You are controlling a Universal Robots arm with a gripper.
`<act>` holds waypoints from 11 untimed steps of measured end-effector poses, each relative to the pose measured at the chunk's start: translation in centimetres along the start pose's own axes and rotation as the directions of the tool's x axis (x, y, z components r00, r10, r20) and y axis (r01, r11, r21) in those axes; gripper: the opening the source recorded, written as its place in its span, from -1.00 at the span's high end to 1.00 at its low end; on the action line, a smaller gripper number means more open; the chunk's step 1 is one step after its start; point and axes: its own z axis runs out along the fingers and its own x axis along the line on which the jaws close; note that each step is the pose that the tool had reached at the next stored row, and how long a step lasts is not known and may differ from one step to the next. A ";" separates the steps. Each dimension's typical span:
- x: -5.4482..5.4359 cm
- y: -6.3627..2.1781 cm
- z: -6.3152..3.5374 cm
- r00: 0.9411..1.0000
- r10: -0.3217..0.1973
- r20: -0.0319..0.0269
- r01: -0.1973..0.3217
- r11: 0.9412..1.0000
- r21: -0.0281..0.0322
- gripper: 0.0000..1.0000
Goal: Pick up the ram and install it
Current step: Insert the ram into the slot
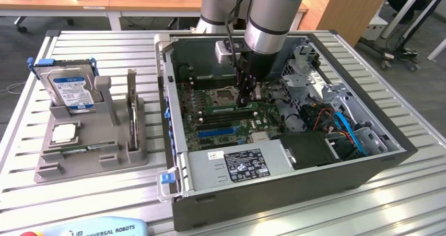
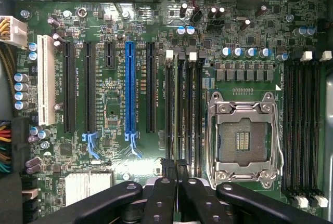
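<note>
The ram [image 1: 217,113] is a narrow green stick lying along the memory slots [image 2: 192,115] of the motherboard [image 1: 209,103] inside the open computer case [image 1: 279,194]. My gripper [image 1: 245,104] reaches straight down into the case and stands at the end of the ram nearest the exterior view's right. In the wrist view the gripper [image 2: 177,171] is shut, its black fingers [image 2: 165,193] pressed together right at the end of the slots. I cannot tell whether the tips touch the ram or clamp its edge.
The empty processor socket [image 2: 242,138] lies beside the slots. A grey fixture [image 1: 91,163] at the exterior view's left holds a blue-labelled hard drive [image 1: 70,87] and a silver processor chip [image 1: 64,133]. The power supply [image 1: 237,165] and drive cage [image 1: 314,84] crowd the case.
</note>
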 end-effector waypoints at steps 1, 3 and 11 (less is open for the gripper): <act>0.0 0.00 0.00 1.000 0.000 0.000 0.000 1.000 -0.001 0.77; 0.0 -0.03 0.00 1.000 0.000 0.000 0.000 1.000 -0.003 0.77; 0.0 -0.09 0.00 1.000 -0.001 0.000 0.001 1.000 -0.006 0.77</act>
